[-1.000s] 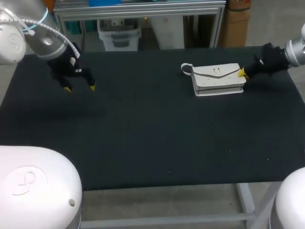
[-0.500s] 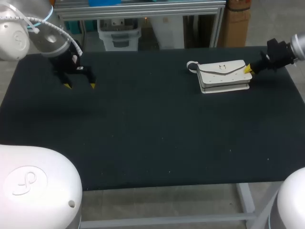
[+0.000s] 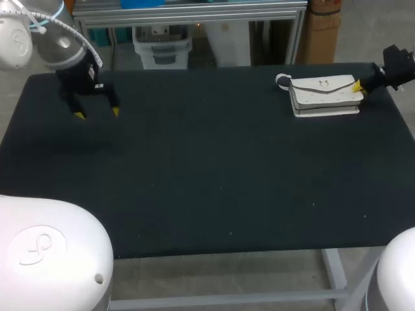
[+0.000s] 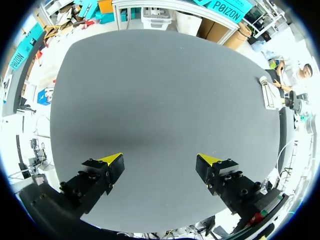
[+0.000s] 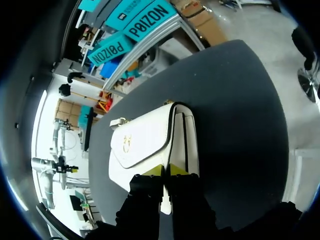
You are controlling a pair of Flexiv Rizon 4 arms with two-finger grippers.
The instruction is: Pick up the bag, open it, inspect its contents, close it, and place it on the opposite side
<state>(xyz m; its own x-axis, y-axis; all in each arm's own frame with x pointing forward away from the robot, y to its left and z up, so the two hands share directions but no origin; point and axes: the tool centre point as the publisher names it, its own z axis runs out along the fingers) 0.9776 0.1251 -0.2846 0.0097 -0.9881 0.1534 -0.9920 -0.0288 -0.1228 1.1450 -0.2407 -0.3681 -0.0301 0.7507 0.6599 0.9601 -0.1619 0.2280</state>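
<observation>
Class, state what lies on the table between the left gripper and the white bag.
Nothing: between left gripper and bag the head view shows only bare table.

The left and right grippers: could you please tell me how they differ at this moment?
The left gripper has its fingers spread wide; the right gripper has its fingers nearly together. The left gripper holds nothing, above bare table; the right gripper pinches the end of the white bag. Both have black fingers with yellow tips.
</observation>
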